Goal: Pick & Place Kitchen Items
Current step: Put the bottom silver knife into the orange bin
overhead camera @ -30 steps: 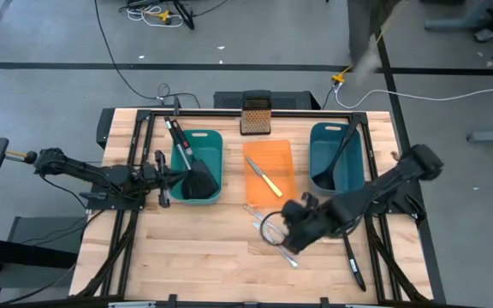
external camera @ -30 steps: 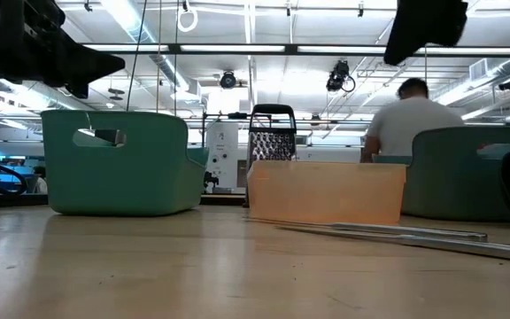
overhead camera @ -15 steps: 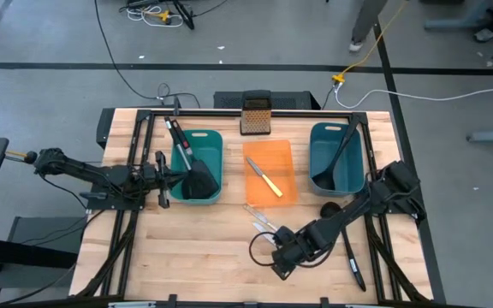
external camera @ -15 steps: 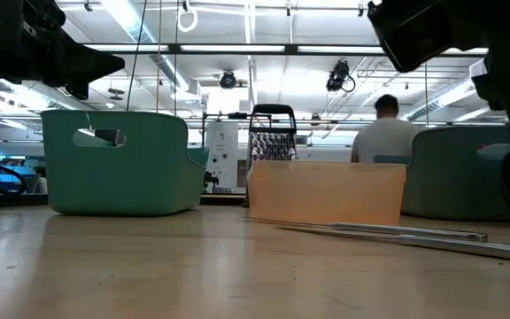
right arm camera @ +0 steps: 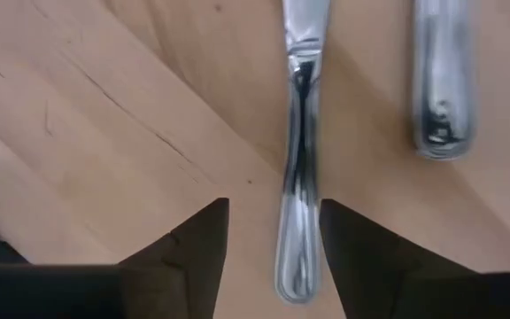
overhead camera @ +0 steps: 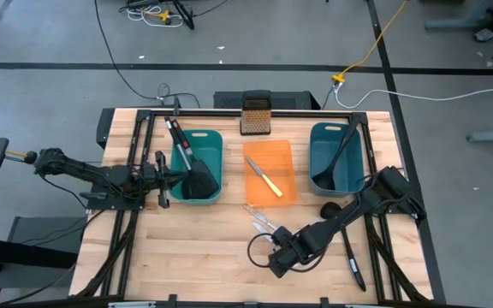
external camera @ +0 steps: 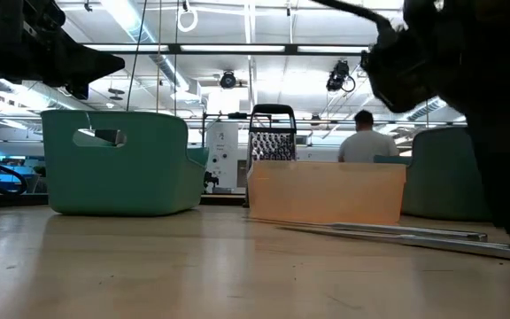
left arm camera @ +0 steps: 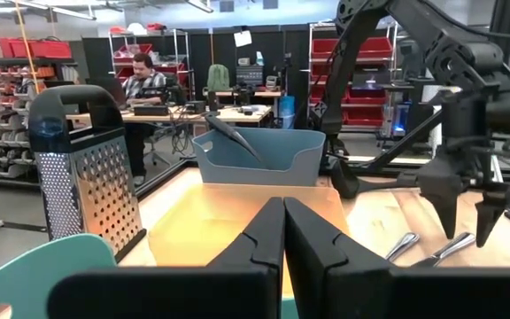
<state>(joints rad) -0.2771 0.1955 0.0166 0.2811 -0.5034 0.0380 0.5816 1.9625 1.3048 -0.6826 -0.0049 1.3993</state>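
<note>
Nearest the table's front edge, the right gripper point(overhead camera: 274, 257) hangs low over the wood with its fingers point(right arm camera: 204, 237) spread apart, straddling the handle of one silver table knife point(right arm camera: 297, 204) without gripping it. The second silver knife point(right arm camera: 438, 80) lies just beside the first. A black ladle point(overhead camera: 345, 238) lies on the table beside the right arm.

Farther back, the orange tray point(overhead camera: 270, 152) holds the yellow-handled knife point(overhead camera: 269, 183). On its left, a teal bin point(overhead camera: 215, 141) contains a black spatula point(overhead camera: 193, 171); the left gripper point(overhead camera: 163, 177) waits at that bin's outer side, fingers point(left arm camera: 255, 248) pressed together on nothing. On the right, another teal bin point(overhead camera: 322, 137) holds a second ladle point(overhead camera: 336, 162).

At the far edge stands the dark box grater point(overhead camera: 256, 115). No writing is readable on any item. Beyond the table, in the low view, a person point(external camera: 366, 142) is seen from behind.
</note>
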